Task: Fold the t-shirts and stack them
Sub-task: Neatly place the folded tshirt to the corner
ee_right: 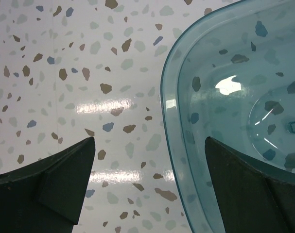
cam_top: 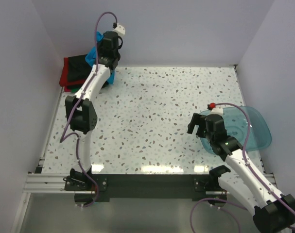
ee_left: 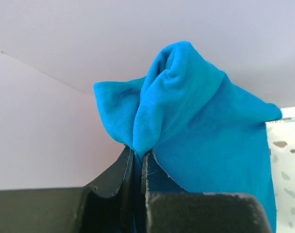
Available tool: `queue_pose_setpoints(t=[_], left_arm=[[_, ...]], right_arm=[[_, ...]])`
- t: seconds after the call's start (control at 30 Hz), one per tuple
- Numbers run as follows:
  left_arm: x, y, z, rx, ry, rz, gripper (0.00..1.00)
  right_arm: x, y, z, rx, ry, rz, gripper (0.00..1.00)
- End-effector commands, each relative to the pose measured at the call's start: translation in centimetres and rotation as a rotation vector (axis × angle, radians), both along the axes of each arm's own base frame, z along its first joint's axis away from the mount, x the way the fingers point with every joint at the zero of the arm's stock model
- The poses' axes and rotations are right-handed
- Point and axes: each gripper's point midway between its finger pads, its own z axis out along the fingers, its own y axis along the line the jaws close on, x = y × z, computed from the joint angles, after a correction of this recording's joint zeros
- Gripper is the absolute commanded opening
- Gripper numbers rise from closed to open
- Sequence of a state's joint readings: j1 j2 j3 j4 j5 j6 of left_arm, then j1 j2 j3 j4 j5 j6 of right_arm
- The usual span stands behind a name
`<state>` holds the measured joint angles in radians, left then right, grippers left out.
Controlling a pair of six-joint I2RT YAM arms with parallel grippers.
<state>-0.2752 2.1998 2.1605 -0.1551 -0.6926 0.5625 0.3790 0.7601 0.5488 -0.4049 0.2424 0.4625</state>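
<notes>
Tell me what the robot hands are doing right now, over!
Left gripper shut on blue shirt, by the folded stack, far-left corner. Right gripper open, empty, over the tub rim. Nothing seen blocking.

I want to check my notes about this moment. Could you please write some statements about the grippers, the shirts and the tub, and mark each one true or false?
1. The left gripper is shut on the blue t-shirt. True.
2. The right gripper holds a red shirt. False: it is open and holds nothing.
3. The right gripper hangs over the rim of the tub. True.
4. The folded shirts lie beside the tub. False: they lie at the far left corner of the table, while the tub is at its right side.
</notes>
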Motion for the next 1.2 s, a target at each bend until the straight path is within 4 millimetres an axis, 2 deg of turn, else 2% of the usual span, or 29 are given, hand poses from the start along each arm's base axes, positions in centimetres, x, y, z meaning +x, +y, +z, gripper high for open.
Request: queue_pose_setpoints(t=[0.0, 0.2, 0.23, 0.3, 0.33, 0.4, 0.43, 0.5, 0.53, 0.63, 0.67, 0.87, 0.9, 1.0, 1.03, 1.07, 1.17], left_arm=[[-0.2, 1.9, 7.8, -0.068, -0.196, -0.016, 0.0], [0.5, 5.4, 7.5, -0.124, -0.215, 0.011, 0.0], [0.6, 6.7, 7.3, -0.127, -0.219, 0.029, 0.0], [1.2, 7.5, 6.5, -0.149, -0.21, 0.023, 0.0], [1.2, 8.8, 6.4, -0.155, -0.22, 0.043, 0.0], [1.8, 9.8, 5.4, -0.176, -0.215, 0.048, 0.0], [1.8, 11.1, 5.0, -0.184, -0.218, 0.069, 0.0], [2.4, 12.1, 3.6, -0.207, -0.204, 0.07, 0.0], [2.6, 13.2, 2.5, -0.214, -0.194, 0.088, 0.0], [3.0, 13.5, 0.9, -0.219, -0.17, 0.073, 0.0], [3.2, 14.6, 0.0, -0.224, -0.16, 0.079, 0.0], [3.4, 17.8, -3.5, -0.197, -0.128, 0.186, 0.0], [3.2, 18.5, -3.8, -0.191, -0.129, 0.206, 0.05], [2.6, 19.6, -4.0, -0.191, -0.139, 0.254, 0.5], [2.4, 19.6, -3.6, -0.211, -0.153, 0.262, 0.93], [2.0, 19.9, -3.2, -0.219, -0.17, 0.285, 1.0], [0.2, 20.3, 0.2, -0.309, -0.282, 0.357, 1.0]], right_arm=[[0.1, -0.5, -0.3, -0.026, -0.002, -0.013, 0.99], [0.0, -0.7, -0.5, -0.03, 0.0, -0.024, 0.99], [0.0, -0.7, -0.5, -0.031, 0.001, -0.025, 0.99], [0.0, -0.8, -0.7, -0.034, 0.011, -0.029, 0.99], [0.0, -0.8, -0.7, -0.038, 0.013, -0.03, 0.99], [0.0, -0.8, -1.0, -0.041, 0.023, -0.03, 0.99], [0.0, -0.8, -1.0, -0.042, 0.024, -0.034, 0.99], [0.1, -0.8, -1.0, -0.046, 0.03, -0.032, 0.98], [0.2, -0.8, -0.9, -0.048, 0.033, -0.03, 0.99], [0.3, -0.9, -1.2, -0.06, 0.04, -0.038, 0.99], [0.5, -0.9, -1.1, -0.059, 0.034, -0.039, 0.99], [0.9, -0.8, -1.6, -0.071, 0.054, -0.043, 0.99], [0.9, -0.6, -1.7, -0.064, 0.052, -0.036, 0.99], [0.9, -0.2, -2.0, -0.049, 0.063, -0.02, 0.99], [0.9, -0.2, -1.9, -0.047, 0.063, -0.023, 0.98], [0.9, -0.3, -1.9, -0.055, 0.064, -0.024, 0.99], [1.0, -0.5, -1.5, -0.056, 0.045, -0.03, 0.99]])
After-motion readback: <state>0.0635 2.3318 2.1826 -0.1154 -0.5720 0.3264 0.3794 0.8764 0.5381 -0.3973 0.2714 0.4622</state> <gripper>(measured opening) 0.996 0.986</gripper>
